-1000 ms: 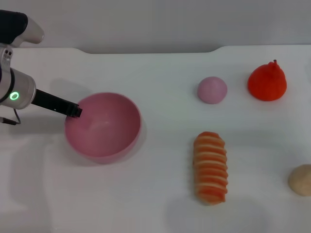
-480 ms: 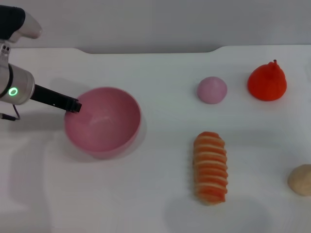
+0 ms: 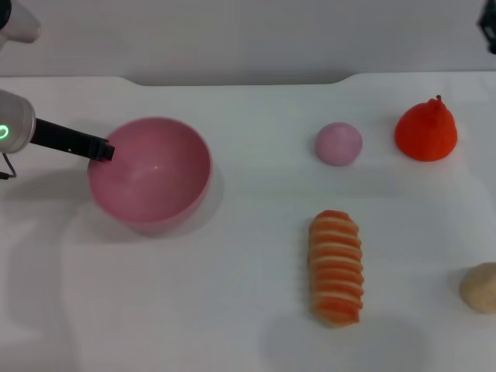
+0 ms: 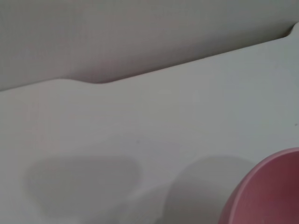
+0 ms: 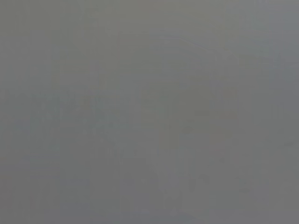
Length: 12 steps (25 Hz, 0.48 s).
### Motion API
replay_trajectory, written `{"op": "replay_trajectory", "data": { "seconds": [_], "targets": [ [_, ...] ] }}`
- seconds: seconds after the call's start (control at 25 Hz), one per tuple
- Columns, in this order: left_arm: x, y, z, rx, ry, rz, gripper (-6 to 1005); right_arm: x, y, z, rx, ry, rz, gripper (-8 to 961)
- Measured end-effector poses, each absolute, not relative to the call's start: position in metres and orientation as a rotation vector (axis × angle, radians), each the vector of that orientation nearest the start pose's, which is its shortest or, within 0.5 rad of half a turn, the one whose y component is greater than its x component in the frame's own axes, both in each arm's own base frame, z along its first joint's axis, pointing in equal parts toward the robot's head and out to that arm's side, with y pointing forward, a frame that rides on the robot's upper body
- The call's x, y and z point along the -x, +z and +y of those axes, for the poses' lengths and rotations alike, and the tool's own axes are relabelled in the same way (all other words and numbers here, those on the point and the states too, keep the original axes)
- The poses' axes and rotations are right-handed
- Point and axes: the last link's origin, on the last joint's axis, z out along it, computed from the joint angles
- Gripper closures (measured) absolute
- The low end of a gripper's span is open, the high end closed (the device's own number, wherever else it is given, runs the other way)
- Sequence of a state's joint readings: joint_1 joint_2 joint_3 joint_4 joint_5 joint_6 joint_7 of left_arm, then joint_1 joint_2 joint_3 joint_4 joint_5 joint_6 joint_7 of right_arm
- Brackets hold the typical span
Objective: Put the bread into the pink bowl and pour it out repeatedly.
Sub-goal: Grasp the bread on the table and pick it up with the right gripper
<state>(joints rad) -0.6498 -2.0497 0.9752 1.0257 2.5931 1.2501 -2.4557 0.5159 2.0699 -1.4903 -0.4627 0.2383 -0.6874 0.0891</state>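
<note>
The pink bowl (image 3: 149,172) is at the left of the white table and looks empty. My left gripper (image 3: 101,149) is shut on the bowl's left rim, with its dark finger reaching in from the left edge. A part of the bowl's rim also shows in the left wrist view (image 4: 266,191). The bread (image 3: 335,267) lies on the table to the right of the bowl, striped side up, well apart from it. Only a dark bit of my right arm (image 3: 490,31) shows at the top right edge. The right wrist view shows only plain grey.
A small pink ball (image 3: 339,143) and a red-orange pointed toy (image 3: 425,130) sit at the back right. A beige lump (image 3: 480,287) lies at the right edge. The table's back edge (image 3: 232,80) meets a grey wall.
My left gripper has drawn the pink bowl to the left and farther back. A dark bit of the right arm has come into view at the top right. The bread has not moved.
</note>
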Motion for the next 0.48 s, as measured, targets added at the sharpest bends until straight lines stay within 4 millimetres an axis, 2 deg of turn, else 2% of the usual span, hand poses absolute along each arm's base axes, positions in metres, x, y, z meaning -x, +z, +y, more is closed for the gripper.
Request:
{"op": "replay_trajectory", "data": {
  "seconds": [0.24, 0.48],
  "targets": [
    [0.254, 0.042, 0.405, 2.255, 0.117, -1.209, 953, -0.251, 0.032, 0.441, 1.657, 0.478, 0.570, 257],
    [0.261, 0.044, 0.403, 2.237, 0.118, -1.213, 953, -0.208, 0.032, 0.451, 1.773, 0.306, 0.547, 258]
  ]
}}
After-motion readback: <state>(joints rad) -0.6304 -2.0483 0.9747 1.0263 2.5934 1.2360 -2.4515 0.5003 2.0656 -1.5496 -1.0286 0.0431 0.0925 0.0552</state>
